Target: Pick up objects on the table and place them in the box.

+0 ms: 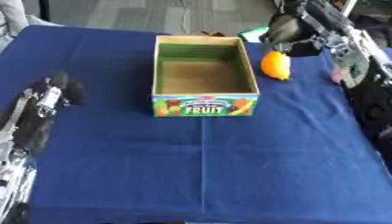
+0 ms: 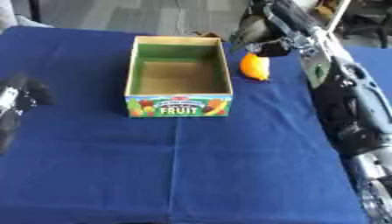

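Your right hand [image 1: 289, 33] comes in from the upper right of the frame and sits just above an orange fruit [image 1: 275, 65]. The dark fingers [image 2: 264, 47] curl down over the top of the fruit, open. You cannot tell whether the fruit rests on the cloth or hangs clear of it.

The fruit is just to the right of the box [image 1: 204, 106], near its far right corner and outside its wall. The box stands upright in the upper middle of the frame, open at the top, green inside with a brown floor, and its near face carries the word FRUIT among pictures of fruit. Nothing shows inside it.

Your left hand [image 1: 55, 89] lies at the left edge of the frame, well apart from the box, with its fingers curled and holding nothing.

A blue cloth [image 1: 207, 166] covers the counter, with a crease running from the box toward the bottom of the frame.
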Robot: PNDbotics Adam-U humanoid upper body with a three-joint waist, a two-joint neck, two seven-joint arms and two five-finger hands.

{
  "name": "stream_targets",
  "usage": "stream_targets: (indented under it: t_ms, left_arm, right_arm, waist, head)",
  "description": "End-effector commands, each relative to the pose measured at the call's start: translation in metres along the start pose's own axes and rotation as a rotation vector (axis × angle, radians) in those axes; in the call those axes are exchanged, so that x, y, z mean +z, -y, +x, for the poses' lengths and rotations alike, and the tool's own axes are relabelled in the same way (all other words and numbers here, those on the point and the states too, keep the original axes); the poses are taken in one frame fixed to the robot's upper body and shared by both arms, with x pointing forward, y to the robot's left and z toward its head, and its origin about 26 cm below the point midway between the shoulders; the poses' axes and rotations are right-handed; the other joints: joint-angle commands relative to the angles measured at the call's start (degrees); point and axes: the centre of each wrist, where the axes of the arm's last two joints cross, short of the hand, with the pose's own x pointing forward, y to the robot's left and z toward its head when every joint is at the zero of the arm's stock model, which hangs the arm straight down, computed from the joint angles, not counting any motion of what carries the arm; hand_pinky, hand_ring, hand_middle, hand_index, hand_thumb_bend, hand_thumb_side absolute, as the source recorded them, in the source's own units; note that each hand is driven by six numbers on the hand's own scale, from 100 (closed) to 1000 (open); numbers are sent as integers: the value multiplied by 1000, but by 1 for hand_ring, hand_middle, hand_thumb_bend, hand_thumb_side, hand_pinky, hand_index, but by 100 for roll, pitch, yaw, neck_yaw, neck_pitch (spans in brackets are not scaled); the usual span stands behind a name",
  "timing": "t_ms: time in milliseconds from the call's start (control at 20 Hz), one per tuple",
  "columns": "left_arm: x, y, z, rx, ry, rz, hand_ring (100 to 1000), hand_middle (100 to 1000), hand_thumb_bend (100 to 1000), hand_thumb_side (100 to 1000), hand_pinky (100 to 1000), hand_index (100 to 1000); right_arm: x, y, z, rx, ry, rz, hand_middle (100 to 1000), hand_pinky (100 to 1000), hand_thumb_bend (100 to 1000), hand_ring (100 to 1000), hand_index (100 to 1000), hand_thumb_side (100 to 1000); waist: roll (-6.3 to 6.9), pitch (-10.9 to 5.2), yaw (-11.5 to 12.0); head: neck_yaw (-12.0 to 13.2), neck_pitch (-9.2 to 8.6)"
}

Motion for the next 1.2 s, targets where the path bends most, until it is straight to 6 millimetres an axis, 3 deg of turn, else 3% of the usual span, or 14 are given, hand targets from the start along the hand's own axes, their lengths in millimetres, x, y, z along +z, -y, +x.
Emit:
stream_targets:
  t_ms: [50, 250, 300, 400, 650, 750, 850, 950, 1100, 1200]
  left_arm:
    - [-6, 1, 10, -6, 36, -32, 625, 564, 252, 604, 641, 590]
    - [-9, 4, 12, 0, 46, -52, 625, 564, 251, 604, 641, 590]
    - [-10, 5, 13, 2, 50, -57, 625, 564, 252, 603, 642, 590]
    - [-11, 6, 14, 6, 57, -65, 625, 564, 251, 602, 642, 590]
    - [-17, 11, 18, 22, 78, -92, 626, 564, 251, 599, 642, 590]
    - [-19, 13, 20, 27, 85, -101, 626, 564, 251, 598, 642, 590]
    - [-20, 14, 21, 31, 89, -106, 626, 564, 251, 598, 642, 590]
    - [-20, 14, 21, 33, 91, -109, 626, 564, 252, 599, 642, 590]
    - [-21, 14, 21, 33, 91, -111, 626, 564, 253, 599, 642, 590]
    - [-21, 14, 21, 33, 91, -110, 626, 564, 253, 599, 642, 590]
  right_arm:
    - [-22, 19, 7, 25, 44, -27, 247, 413, 118, 352, 331, 100]
    - [-33, 6, 16, 11, 56, 10, 253, 423, 119, 359, 341, 100]
    - [-35, 2, 18, 8, 60, 21, 255, 427, 161, 362, 346, 100]
    - [-39, -6, 23, 4, 69, 41, 265, 441, 108, 372, 360, 100]
    - [-41, -33, 36, -3, 105, 113, 301, 477, 137, 406, 415, 100]
    - [-39, -42, 39, -1, 106, 149, 336, 510, 301, 439, 454, 100]
    - [-36, -50, 41, 5, 107, 177, 358, 523, 343, 458, 478, 100]
    - [-33, -57, 43, 10, 108, 208, 450, 565, 401, 528, 556, 100]
    - [-28, -67, 44, 20, 114, 276, 630, 653, 411, 704, 744, 107]
    - [-26, -70, 43, 33, 125, 325, 736, 731, 434, 801, 835, 205]
  waist:
    - [12, -53, 71]
    - [17, -16, 242]
    - [21, -6, 283]
    - [33, 13, 350]
    - [78, 68, 526]
    - [93, 83, 587]
    - [103, 97, 626]
    - [106, 108, 642]
    - [104, 116, 640]
    - [100, 117, 632]
  head:
    - [-100, -26]
    - [-211, -97]
    - [-252, -117]
    - [-311, -144]
    - [-452, -211]
    - [-490, -230]
    - [-521, -248]
    - [-541, -252]
    - [-538, -253]
    - [-526, -253]
